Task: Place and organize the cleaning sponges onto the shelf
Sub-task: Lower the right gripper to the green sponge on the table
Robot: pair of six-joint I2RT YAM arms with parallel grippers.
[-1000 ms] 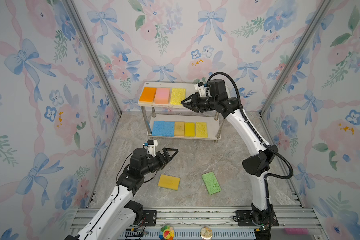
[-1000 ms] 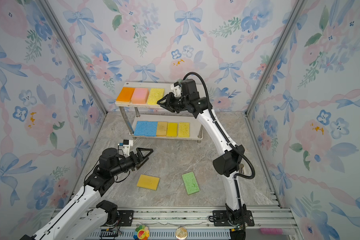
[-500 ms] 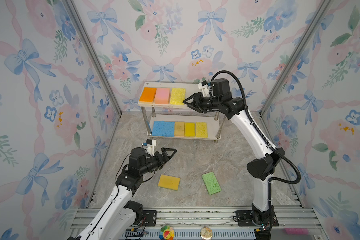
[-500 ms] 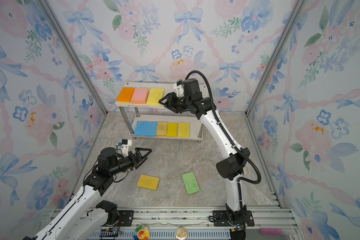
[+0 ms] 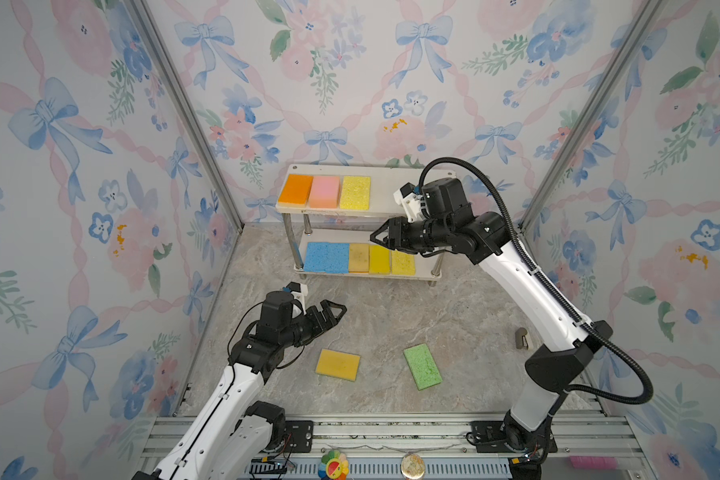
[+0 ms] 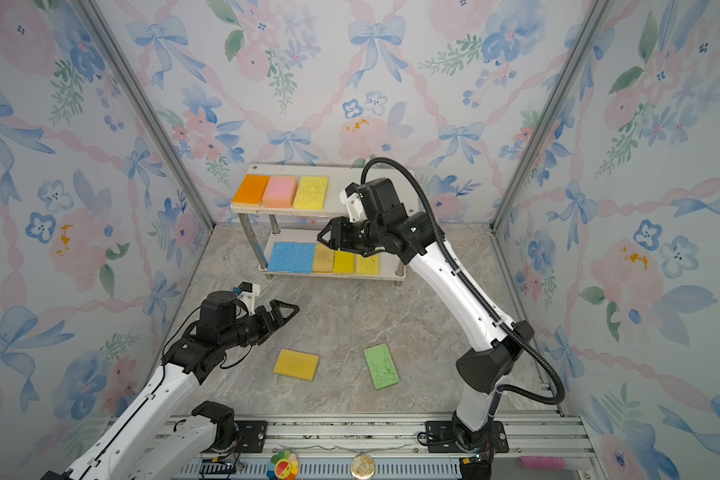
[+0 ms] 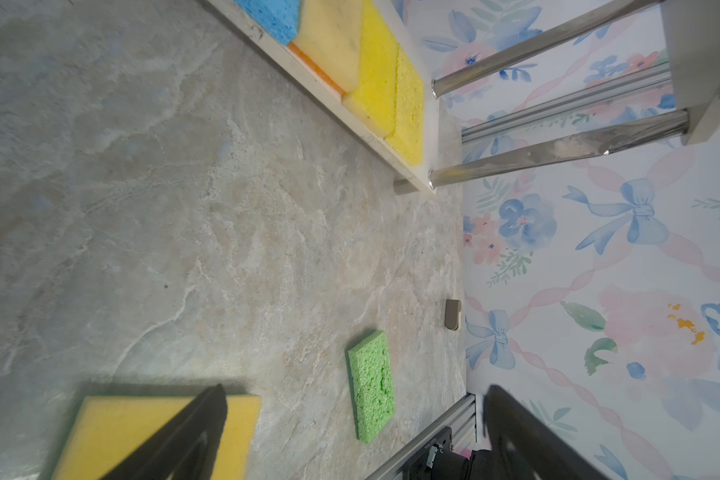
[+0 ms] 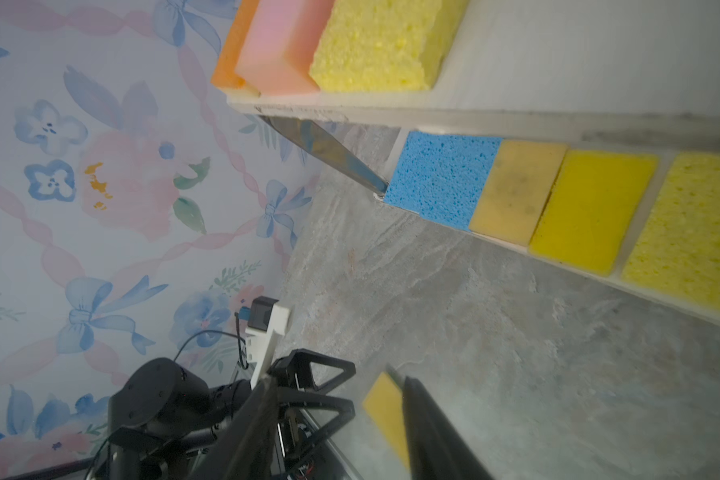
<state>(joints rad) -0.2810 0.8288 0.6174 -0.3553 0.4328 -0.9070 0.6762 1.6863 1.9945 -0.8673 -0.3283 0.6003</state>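
Floral wallpaper surrounds a marbled floor [image 5: 391,316]. At centre back in both top views, the shelf [image 5: 395,195] carries a top row of sponges [image 5: 325,192] and a lower row of sponges [image 5: 358,258]. At lower centre lie a yellow sponge [image 5: 337,364] and a green sponge [image 5: 422,366], apart. The left gripper [image 5: 335,313] hovers spread wide and empty, up and left of the yellow sponge. The right gripper [image 5: 378,237], partly spread and empty, hangs before the shelf, covering part of the lower row. A grey block [image 5: 521,337] sits at right.
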